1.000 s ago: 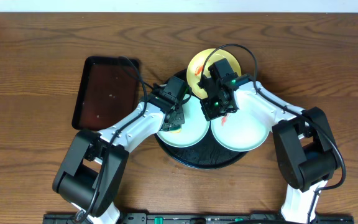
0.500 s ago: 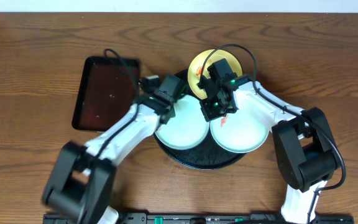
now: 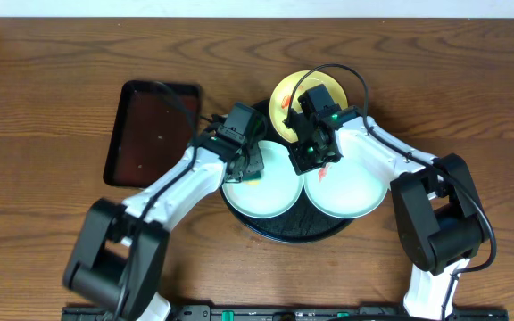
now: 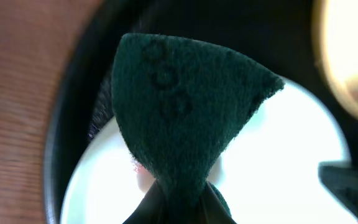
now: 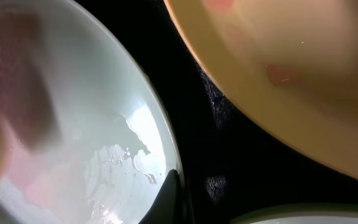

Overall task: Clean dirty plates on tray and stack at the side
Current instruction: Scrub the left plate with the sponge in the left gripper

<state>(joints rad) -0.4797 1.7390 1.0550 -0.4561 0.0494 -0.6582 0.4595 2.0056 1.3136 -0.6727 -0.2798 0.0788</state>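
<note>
Left end effector: clamped on a dark green scouring pad, pinched at its lower point so that it fans upward in the wrist view. The pad sits over the upper left part of the left mint-white plate. A faint pink mark shows on the plate at the pad's edge.

Right end effector: closed on the rim of the left mint-white plate. It sits at the upper right rim of that plate, close to where the two mint plates meet. A red-orange smear lies on the right mint-white plate just beside it. The right wrist view shows one dark fingertip at a mint plate's rim.

Pale yellow plate: at the far edge, partly under the right wrist, with a red-orange smear on its left side.

All three plates lie on the round black tray at mid counter. A dark brown rectangular tray lies to the left, apart from the black one.
</note>
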